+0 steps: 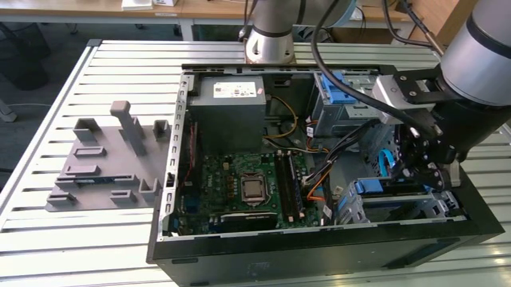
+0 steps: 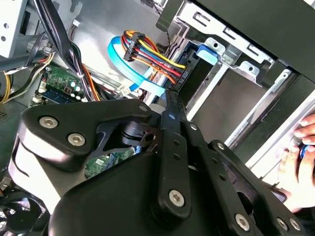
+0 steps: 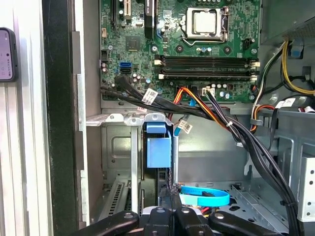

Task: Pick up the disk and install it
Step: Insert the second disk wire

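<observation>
The disk stands on edge in the metal drive cage (image 1: 399, 209) at the case's front corner, on the exterior view's right. Its bright blue carrier end (image 3: 158, 147) faces the motherboard; the same blue end appears in the exterior view as a blue tab (image 1: 369, 186) and in the second wrist view (image 2: 206, 51). My gripper (image 3: 170, 199) hangs inside the case behind the disk's dark rear edge, its fingers pressed together with nothing between them. In the exterior view the gripper (image 1: 413, 176) is just above the cage. The disk's label is hidden.
The open black case (image 1: 319, 257) holds a green motherboard (image 1: 248, 185), a grey power-supply box (image 1: 231, 98) and bundles of cables (image 3: 231, 128). A light-blue flat cable (image 3: 204, 199) lies by my fingers. A grey fixture (image 1: 104, 161) sits on the slatted table. A person's hand (image 2: 300, 162) is outside the case.
</observation>
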Controlling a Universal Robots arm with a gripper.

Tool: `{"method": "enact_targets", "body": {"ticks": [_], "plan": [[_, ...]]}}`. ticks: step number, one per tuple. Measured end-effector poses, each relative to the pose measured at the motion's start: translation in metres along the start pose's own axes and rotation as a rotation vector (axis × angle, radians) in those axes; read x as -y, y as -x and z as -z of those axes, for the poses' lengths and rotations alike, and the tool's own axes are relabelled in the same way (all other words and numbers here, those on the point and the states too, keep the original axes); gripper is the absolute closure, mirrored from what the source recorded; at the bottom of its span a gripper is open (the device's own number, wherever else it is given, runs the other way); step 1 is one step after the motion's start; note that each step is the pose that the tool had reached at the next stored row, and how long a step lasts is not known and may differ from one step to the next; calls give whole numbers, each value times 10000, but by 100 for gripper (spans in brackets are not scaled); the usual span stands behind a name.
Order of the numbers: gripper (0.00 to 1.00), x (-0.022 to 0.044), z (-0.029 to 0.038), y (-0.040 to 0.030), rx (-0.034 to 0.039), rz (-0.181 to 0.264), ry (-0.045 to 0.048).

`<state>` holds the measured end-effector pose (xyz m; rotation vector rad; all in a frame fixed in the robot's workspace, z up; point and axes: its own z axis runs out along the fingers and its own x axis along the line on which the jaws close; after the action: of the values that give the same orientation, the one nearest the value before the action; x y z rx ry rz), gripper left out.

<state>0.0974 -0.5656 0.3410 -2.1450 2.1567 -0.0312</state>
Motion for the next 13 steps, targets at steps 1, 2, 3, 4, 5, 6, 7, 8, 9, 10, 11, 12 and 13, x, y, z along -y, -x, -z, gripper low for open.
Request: {"method": "enact_targets", "body": {"ticks": [1,2,3,4,5,6,7,8,9,10,11,12,13], "plan": [[89,-1,-9,0,-1,0,17],[89,-2,-18,-1,-2,-1,34],[89,-2,-28,-1,-1,-3,53],[89,-3,-35,-2,-1,-4,68],[89,-4,-42,-2,-2,-5,82],[89,-4,-50,-3,-1,-5,96],[89,-5,-57,-3,-1,-6,112],[89,-5,-64,-4,1,-7,128],[89,-5,-70,-4,2,-8,146],[89,-6,-75,-4,2,-10,162],[89,-6,-79,-4,2,-10,175],[89,-5,-81,-5,2,-10,183],[89,-5,-83,-5,4,-11,187]]}}
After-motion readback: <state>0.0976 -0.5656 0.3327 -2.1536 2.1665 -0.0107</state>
